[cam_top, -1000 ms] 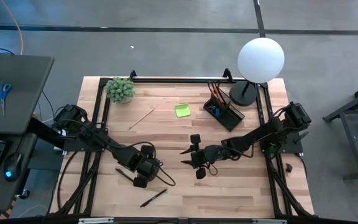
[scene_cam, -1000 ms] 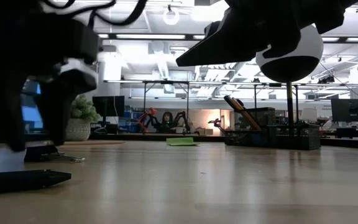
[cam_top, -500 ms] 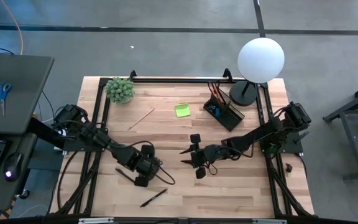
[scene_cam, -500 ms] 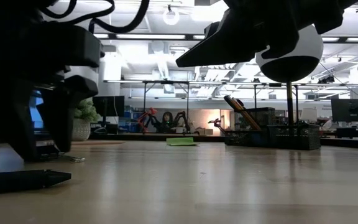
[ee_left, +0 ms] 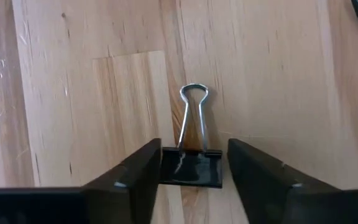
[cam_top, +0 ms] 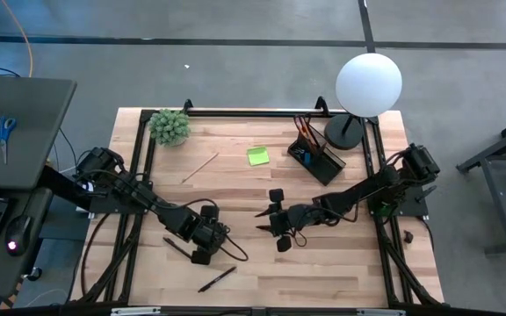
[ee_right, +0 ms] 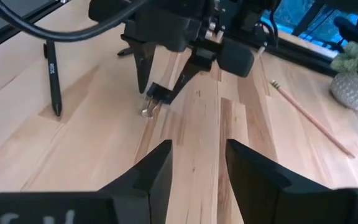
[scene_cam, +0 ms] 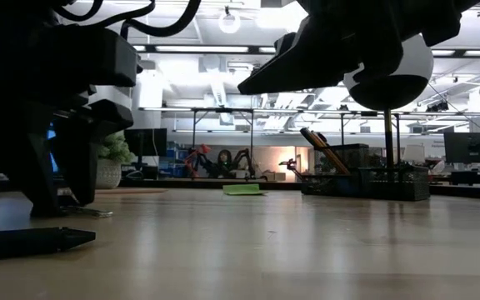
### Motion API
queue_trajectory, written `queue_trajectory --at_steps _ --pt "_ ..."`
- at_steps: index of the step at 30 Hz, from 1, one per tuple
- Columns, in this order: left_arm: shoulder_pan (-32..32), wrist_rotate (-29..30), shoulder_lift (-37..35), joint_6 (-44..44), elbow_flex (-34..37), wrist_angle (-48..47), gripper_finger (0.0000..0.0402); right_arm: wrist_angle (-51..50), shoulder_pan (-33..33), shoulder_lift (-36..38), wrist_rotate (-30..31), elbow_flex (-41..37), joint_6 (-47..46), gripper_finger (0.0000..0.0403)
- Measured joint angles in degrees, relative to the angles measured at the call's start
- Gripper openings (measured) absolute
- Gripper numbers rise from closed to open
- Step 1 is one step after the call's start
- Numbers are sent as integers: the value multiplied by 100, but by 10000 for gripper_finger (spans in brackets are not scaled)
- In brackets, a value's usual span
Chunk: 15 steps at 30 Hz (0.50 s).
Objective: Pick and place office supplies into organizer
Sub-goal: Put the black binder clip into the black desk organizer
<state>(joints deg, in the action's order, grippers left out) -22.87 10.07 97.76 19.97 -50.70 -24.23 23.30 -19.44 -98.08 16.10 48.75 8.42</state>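
A wooden table (cam_top: 323,272) fills the centre of the high view, with two dark arms reaching in from its sides. The left arm comes in from the left edge. Its left gripper (cam_top: 202,247) sits low in the lower left of the table, and in the left wrist view its two fingers (ee_left: 143,167) stand apart on either side of one black binder clip (ee_left: 191,168), whose wire handle lies flat on the wood. Whether the fingers touch the clip cannot be told. The right arm comes in from the right edge. Its right gripper (cam_top: 269,219) hangs above the table's middle, fingers apart and holding nothing.

One white globe lamp (cam_top: 368,84) stands at the upper right corner. Just left of its base is the one black organizer (cam_top: 320,161), set at an angle, with pencils and a small blue piece showing inside. One potted plant (cam_top: 169,125) stands at the upper left corner.

Loose on the table are one lime-green sticky pad (cam_top: 256,155) in the upper middle, one wooden pencil (cam_top: 199,167) to its left, and two black pens, one (cam_top: 216,279) near the bottom edge and the other (cam_top: 177,248) just left of the left gripper.
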Motion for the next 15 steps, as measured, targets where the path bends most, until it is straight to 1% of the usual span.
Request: queue_trajectory --at_steps 5,10,13,15 --pt "0 -1 -4 0 -2 31 98 -146 0 0 -2 0 -122 140" --pt "0 -109 -4 4 -2 38 38 -251 0 0 -4 0 -286 141" --pt "0 -111 -4 2 -2 37 9 -389 0 0 -4 0 -428 141" --pt "0 -132 -4 2 -2 42 4 -471 0 0 -7 0 -512 140"
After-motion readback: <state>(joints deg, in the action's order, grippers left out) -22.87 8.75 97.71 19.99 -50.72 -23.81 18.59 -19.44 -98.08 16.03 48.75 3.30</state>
